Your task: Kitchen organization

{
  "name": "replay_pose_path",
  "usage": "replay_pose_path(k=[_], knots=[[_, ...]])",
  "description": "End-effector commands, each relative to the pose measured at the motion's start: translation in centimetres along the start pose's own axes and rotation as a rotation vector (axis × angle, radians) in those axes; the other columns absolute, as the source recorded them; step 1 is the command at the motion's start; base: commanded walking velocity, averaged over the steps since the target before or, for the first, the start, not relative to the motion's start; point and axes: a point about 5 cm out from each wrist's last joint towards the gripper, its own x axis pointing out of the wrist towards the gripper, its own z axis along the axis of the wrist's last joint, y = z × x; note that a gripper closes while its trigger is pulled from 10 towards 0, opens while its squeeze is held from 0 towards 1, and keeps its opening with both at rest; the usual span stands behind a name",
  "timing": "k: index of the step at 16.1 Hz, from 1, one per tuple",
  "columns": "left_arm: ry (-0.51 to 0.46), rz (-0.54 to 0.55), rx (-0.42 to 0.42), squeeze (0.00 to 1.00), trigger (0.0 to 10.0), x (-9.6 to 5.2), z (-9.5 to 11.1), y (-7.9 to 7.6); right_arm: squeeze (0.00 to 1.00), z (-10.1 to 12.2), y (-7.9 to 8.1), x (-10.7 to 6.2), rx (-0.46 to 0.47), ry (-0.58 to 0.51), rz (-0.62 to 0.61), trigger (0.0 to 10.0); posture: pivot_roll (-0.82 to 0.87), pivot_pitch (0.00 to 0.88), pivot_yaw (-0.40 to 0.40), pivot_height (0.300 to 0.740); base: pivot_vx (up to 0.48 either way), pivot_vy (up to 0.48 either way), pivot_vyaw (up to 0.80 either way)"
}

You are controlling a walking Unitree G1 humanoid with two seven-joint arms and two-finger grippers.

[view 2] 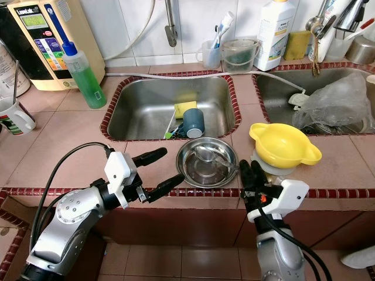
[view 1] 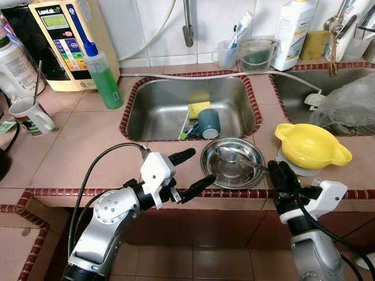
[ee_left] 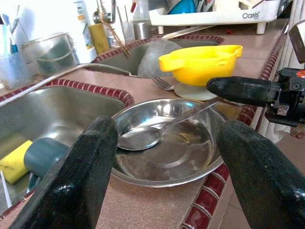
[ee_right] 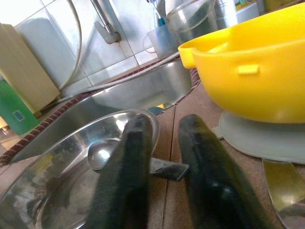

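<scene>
Here, in the left eye view, a steel bowl [view 1: 232,163] holding a spoon [view 1: 229,155] sat on the table [view 1: 76,146] before the sink [view 1: 158,105]. The left gripper [view 1: 194,170] was spread wide beside it. In the right wrist view, the right gripper [ee_right: 159,167] was still open at the spoon's handle, narrow, near a yellow bowl [ee_right: 252,71].

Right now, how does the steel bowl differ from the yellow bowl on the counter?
The steel bowl is shiny metal, wide and shallow; the yellow bowl is opaque plastic, deeper, with lugs at its rim. The steel bowl holds a spoon and sits directly on the counter; the yellow bowl rests on a pale lid. Both stand upright beside the sink.
</scene>
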Motion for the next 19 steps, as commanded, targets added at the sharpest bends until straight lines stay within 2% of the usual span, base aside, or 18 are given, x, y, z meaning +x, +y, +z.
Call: replay_pose_path(k=[1, 4, 5, 6, 7, 8, 9, 10, 11, 12, 13, 14, 15, 18, 19], knots=[[-0.002, 0.012, 0.009, 0.00, 10.0, -0.5, 0.3, 0.3, 0.00, -0.5, 0.0, -0.1, 0.010, 0.026, 0.001, 0.4, -0.12, 0.110, 0.122, 0.740, 0.000, 0.000, 0.00], [-0.002, 0.015, 0.006, 0.00, 10.0, -0.5, 0.4, 0.3, 0.00, -0.8, -0.1, -0.1, 0.015, 0.032, -0.005, 2.0, -0.12, 0.107, 0.122, 0.740, 0.000, 0.000, 0.00], [-0.002, 0.016, 0.005, 0.00, 10.0, -0.6, 0.3, 0.3, 0.00, -0.8, -0.1, -0.2, 0.016, 0.034, -0.006, 3.5, -0.12, 0.106, 0.121, 0.740, 0.000, 0.000, 0.00], [-0.001, 0.017, 0.005, 0.00, 10.0, -0.6, 0.3, 0.3, 0.00, -0.8, -0.1, -0.1, 0.017, 0.033, -0.006, 3.5, -0.12, 0.106, 0.121, 0.740, 0.000, 0.000, 0.00], [-0.002, 0.018, 0.004, 0.00, 10.0, -0.6, 0.4, 0.3, 0.00, -0.8, -0.1, -0.1, 0.017, 0.032, -0.005, 4.2, -0.12, 0.105, 0.121, 0.740, 0.000, 0.000, 0.00], [-0.002, 0.017, 0.004, 0.00, 10.0, -0.5, 0.4, 0.2, 0.00, -0.8, 0.0, 0.0, 0.019, 0.029, 0.000, 3.6, -0.12, 0.105, 0.120, 0.740, 0.000, 0.000, 0.00], [-0.003, 0.017, 0.002, 0.00, 10.0, -0.6, 0.4, 0.2, 0.00, -0.7, 0.1, 0.0, 0.028, 0.021, 0.008, 3.6, -0.12, 0.106, 0.121, 0.740, 0.000, 0.000, 0.00], [-0.003, 0.017, 0.002, 0.00, 10.0, -0.6, 0.4, 0.2, 0.00, -0.7, 0.1, 0.0, 0.027, 0.021, 0.006, 0.0, -0.12, 0.107, 0.119, 0.740, 0.000, 0.000, 0.00], [-0.003, 0.017, 0.002, 0.00, 10.0, -0.6, 0.4, 0.2, 0.00, -0.7, 0.1, 0.0, 0.027, 0.021, 0.006, 0.0, -0.12, 0.107, 0.119, 0.740, 0.000, 0.000, 0.00], [-0.003, 0.019, 0.002, 0.00, 10.0, -0.6, 0.4, 0.2, 0.00, -0.7, 0.1, 0.0, 0.029, 0.024, 0.003, 1.1, -0.12, 0.108, 0.116, 0.740, 0.000, 0.000, 0.00], [-0.003, 0.020, 0.002, 0.00, 10.0, -0.6, 0.4, 0.3, 0.00, -0.7, 0.1, 0.0, 0.031, 0.026, 0.003, 1.1, -0.12, 0.108, 0.116, 0.740, 0.000, 0.000, 0.00], [-0.004, 0.021, 0.004, 0.00, 10.0, -0.5, 0.4, 0.3, 0.00, -0.8, 0.0, -0.2, 0.037, 0.039, -0.011, 6.6, -0.12, 0.108, 0.114, 0.740, 0.000, 0.000, 0.00], [-0.004, 0.022, 0.005, 0.00, 10.0, -0.5, 0.4, 0.3, 0.00, -0.9, 0.1, -0.3, 0.041, 0.042, -0.014, 9.8, -0.12, 0.108, 0.114, 0.740, 0.000, 0.000, 0.00], [-0.005, 0.025, 0.006, 0.00, 10.0, -0.5, 0.5, 0.3, 0.00, -1.1, 0.4, -0.7, 0.038, 0.058, -0.008, 10.0, -0.12, 0.109, 0.109, 0.740, 0.000, 0.000, 0.00], [-0.006, 0.027, 0.006, 0.00, 10.0, -0.5, 0.5, 0.3, 0.00, -1.6, 0.9, -1.6, 0.029, 0.085, 0.007, 10.0, -0.12, 0.111, 0.107, 0.740, 0.000, 0.000, 0.00]])
